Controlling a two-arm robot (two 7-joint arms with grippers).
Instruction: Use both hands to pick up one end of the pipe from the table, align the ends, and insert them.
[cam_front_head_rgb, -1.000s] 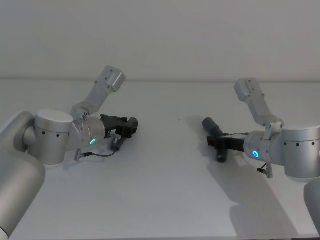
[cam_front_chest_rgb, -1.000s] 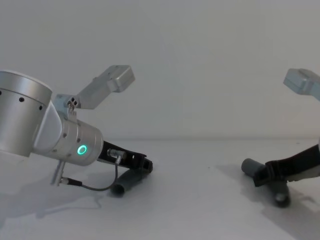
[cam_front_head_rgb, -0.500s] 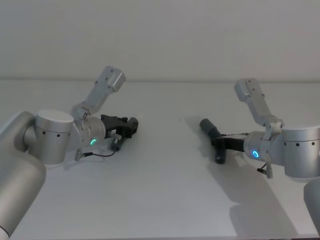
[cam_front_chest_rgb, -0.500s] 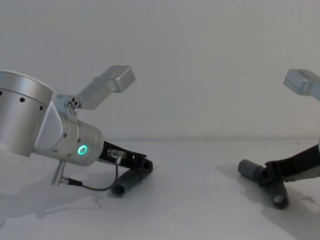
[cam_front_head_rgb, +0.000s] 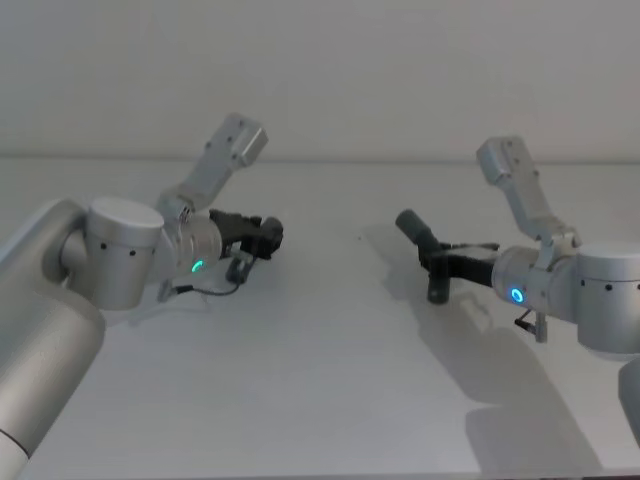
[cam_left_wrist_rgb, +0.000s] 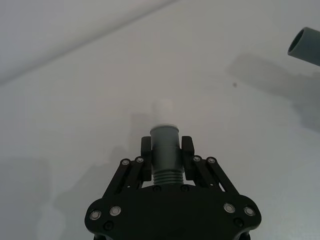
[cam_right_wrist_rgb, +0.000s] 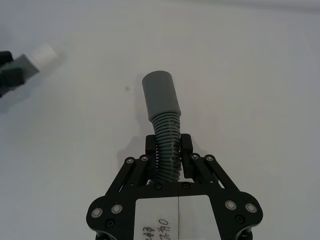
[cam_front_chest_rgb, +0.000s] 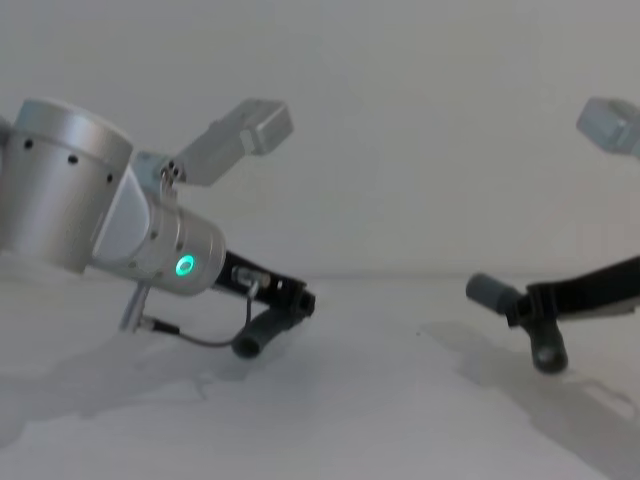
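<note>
1. Expect both pipe pieces to be light plastic. Each has a smooth, stiff end and a ribbed body behind it that probably flexes. The ribs (cam_right_wrist_rgb: 167, 131) should stop the fingers slipping, but any length left beyond the grip may sag or swing.
2. Hold close behind the stiff end, so that the mouth goes where the wrist points. A grip farther back would let the hose bend during the push.
3. Your left gripper (cam_left_wrist_rgb: 166, 150) is clamped on the left piece (cam_front_chest_rgb: 262, 333), fingers on the smooth collar, right ahead of the ribs. It sits at the table's (cam_front_head_rgb: 320, 390) left side. The piece's free end hangs low, and I cannot tell whether it touches the surface.
4. Your right gripper (cam_right_wrist_rgb: 169, 147) is clamped on the right piece (cam_front_chest_rgb: 545, 350), partway along the ribs, with some ribbed length between the fingers and the socket (cam_right_wrist_rgb: 161, 94). That stretch may droop under load. The piece is held above the table at the right, with its shadow below.
5. Both pieces are dark grey and gently curved. The left one ends in a short white tip (cam_left_wrist_rgb: 162, 110) that sticks out past its collar. The right one ends in a wider, smooth, open grey sleeve.
6. The tip and socket point roughly towards each other across the middle, but they are well apart. Neither height nor angle is matched yet.
</note>
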